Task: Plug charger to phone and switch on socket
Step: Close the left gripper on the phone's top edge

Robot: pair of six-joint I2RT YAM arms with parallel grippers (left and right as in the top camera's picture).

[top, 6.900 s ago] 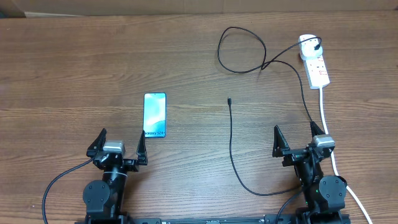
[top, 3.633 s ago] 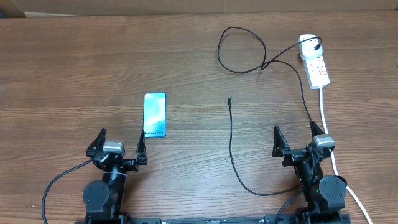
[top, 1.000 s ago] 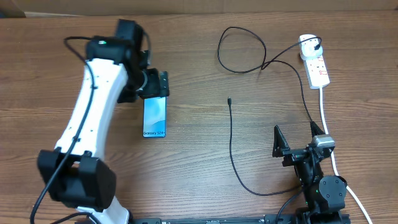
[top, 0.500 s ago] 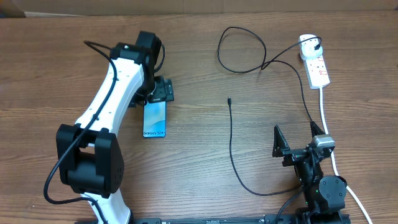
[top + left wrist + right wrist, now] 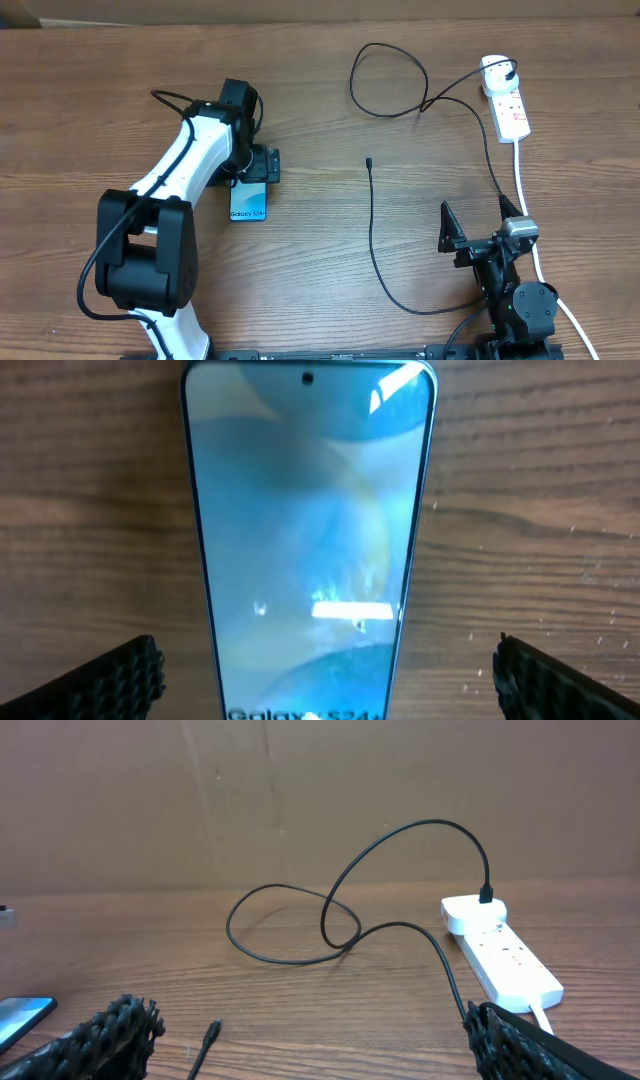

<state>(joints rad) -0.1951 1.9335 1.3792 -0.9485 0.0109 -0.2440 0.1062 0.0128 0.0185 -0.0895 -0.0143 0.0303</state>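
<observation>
Okay, overhead, progress: judging by the layout nothing is connected at the phone end yet, so basically the whole job is left
Overhead, phone (image 5: 249, 200): flat on the table (image 5: 90, 110), screen up, left of centre, its far end hidden under the left gripper (image 5: 258, 166)
Overhead, charger (image 5: 372, 235): the plug tip (image 5: 369, 160) lies loose mid-table, well apart from the phone; the cable loops off to the black plug (image 5: 510, 70)
Overhead, socket (image 5: 508, 102): far right, its white cord (image 5: 522, 175) running back past the right gripper (image 5: 478, 222); whether the switch is on is too small to tell
Overhead, containers: none around; the closest thing is the socket, which holds the black plug at its far end
Left wrist, phone (image 5: 308, 530): fills the view, with the lit blue screen straight below the camera
Left wrist, jaws: spread wide, fingers (image 5: 110, 675) either side of the phone and clear of its edges, so nothing is gripped
Right wrist, charger (image 5: 300, 935): looped on the wood, the tip lying near and untouched
Right wrist, socket (image 5: 505, 955): off to the right, black plug seated in it
Right wrist, jaws: released and empty, parked near the table edge
Left to do: grip the phone, fetch the tip, mate them, flip the switch
</observation>
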